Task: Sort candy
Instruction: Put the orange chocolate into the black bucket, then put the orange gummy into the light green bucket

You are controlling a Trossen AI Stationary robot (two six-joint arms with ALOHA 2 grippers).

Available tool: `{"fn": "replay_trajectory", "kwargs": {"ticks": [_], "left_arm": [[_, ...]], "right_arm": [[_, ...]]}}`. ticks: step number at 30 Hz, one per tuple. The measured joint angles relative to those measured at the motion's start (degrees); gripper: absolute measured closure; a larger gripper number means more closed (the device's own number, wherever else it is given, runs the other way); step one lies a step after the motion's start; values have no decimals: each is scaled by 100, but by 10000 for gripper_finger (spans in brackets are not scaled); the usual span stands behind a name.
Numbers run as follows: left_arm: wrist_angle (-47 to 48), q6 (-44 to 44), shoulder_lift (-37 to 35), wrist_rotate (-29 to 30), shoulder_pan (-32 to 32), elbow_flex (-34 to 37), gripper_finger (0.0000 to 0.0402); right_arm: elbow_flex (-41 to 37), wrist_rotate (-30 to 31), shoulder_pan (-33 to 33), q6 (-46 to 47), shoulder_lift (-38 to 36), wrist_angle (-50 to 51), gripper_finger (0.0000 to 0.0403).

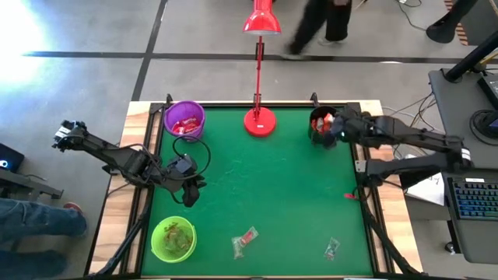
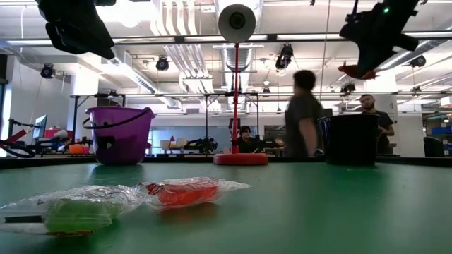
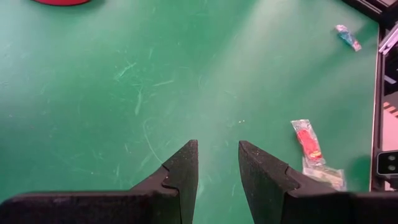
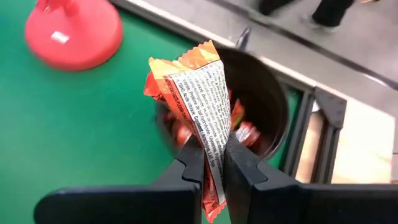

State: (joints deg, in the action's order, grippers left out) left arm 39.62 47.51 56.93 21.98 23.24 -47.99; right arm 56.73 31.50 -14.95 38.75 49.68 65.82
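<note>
My right gripper (image 4: 214, 146) is shut on an orange-and-white wrapped candy (image 4: 194, 87). It hangs over the black cup (image 1: 320, 127) at the table's far right, which has red and orange candy (image 4: 244, 132) inside. My left gripper (image 3: 217, 165) hovers open over bare green mat at mid-left (image 1: 189, 194), with nothing between its fingers. Loose candy in clear wrappers lies flat on the mat near the front edge: a red piece (image 1: 246, 241) and another (image 1: 332, 247). My right gripper pinches the candy wrapper between its two fingers, across its lower half (image 4: 210, 134). The fingers slant down toward the far edge. Most of the wrapper sticks out past the fingertips, and its tail (image 4: 212, 202) shows behind them. The candy is lifted clear, above the cup's mouth.
A purple bucket (image 1: 184, 120) with red candy stands at the far left. A green bowl (image 1: 173, 239) with green candy is at the near left. The red lamp's base (image 1: 259, 122) stands at the far middle. A small piece (image 1: 350, 196) lies by the right edge. People move behind the table.
</note>
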Motion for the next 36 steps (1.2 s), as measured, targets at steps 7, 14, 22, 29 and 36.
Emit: {"fn": "replay_trajectory", "kwargs": {"ticks": [7, 14, 22, 29, 36], "left_arm": [[0, -31, 0, 2, 0, 0, 303], [0, -46, 0, 2, 0, 0, 303], [-9, -204, 0, 0, 0, 0, 303], [-285, -312, 72, -151, 0, 0, 299], [-1383, -443, 682, -744, 2, 0, 244]], "right_arm": [[2, -219, -1075, -935, 181, -1154, 379], [2, -1240, -1967, -1196, 190, -1314, 333], [2, -1251, -2432, -1256, 189, -1371, 263], [4, -2213, -2408, -1173, 179, -1390, 235], [4, -2892, -2372, -1114, 176, -1388, 236]]}}
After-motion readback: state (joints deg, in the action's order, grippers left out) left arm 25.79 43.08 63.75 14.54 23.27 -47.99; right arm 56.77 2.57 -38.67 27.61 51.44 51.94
